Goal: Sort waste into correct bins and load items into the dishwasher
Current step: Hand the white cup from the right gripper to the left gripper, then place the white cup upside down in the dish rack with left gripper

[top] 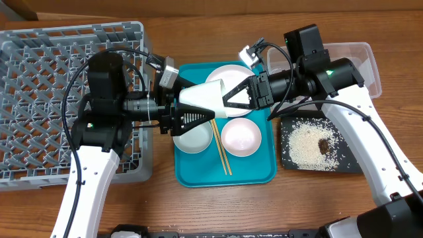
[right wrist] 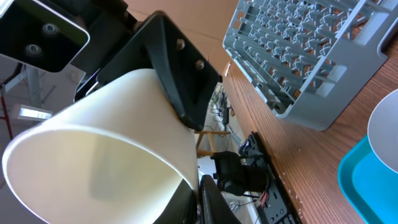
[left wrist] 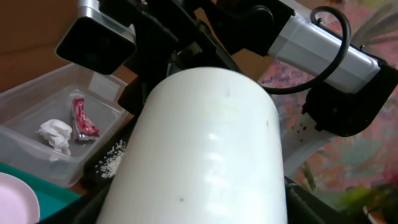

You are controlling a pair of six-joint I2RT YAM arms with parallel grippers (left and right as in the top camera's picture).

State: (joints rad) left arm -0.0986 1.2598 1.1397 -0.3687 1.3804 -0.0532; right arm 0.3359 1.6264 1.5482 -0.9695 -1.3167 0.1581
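I have the white cup [top: 201, 96] up in the air over the teal tray [top: 198, 173], at the middle of the frame, caught between both arms. It lies on its side, long axis running left to right, narrow base toward the left gripper [top: 192, 109] and open mouth toward the right gripper [top: 228, 98].

The left jaws are still closing on the cup's wall; the right wrist view shows a black finger flat against it. The right jaws are shut on the rim at the mouth.

The grey dish rack [top: 59, 79] fills the left of the frame, so the left arm is far nearer to it. I judge that arm should carry the cup there.

My count:
- one cup
- one white plate [top: 228, 71], partly hidden
- one grey bowl [top: 192, 140]
- one pinkish dish [top: 241, 137]
- two chopsticks [top: 221, 151]
- one black tray [top: 287, 158] holding rice [top: 305, 147] and one brown lump [top: 323, 145]
- one clear tub [top: 363, 56], at right, with one red wrapper [left wrist: 84, 119] and one tissue [left wrist: 56, 134]
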